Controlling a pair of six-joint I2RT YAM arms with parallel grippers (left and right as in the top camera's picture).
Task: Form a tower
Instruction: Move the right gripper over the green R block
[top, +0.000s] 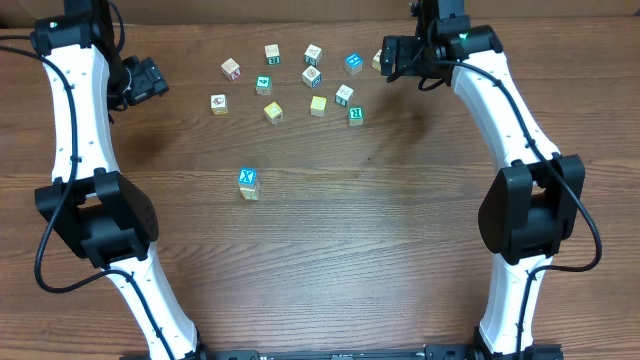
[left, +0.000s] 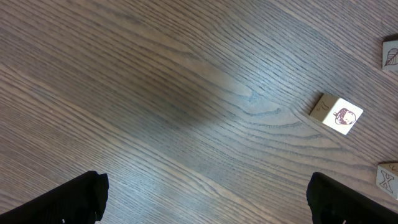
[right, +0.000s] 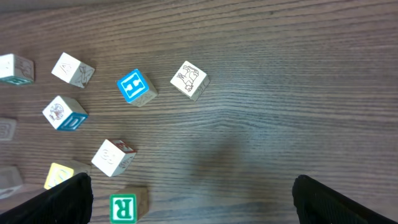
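Wood-grain counter (top: 400, 230). Tower (top: 248, 183), a square teal cube on a cream one, stands well apart from the scattered loose cubes (top: 312, 77). Left tool (top: 152, 80) and right tool (top: 388, 58) flank those cubes, both spread apart and empty.

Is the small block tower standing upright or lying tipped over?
Upright. The tower shows its teal letter face on top, with the cream cube directly beneath it.
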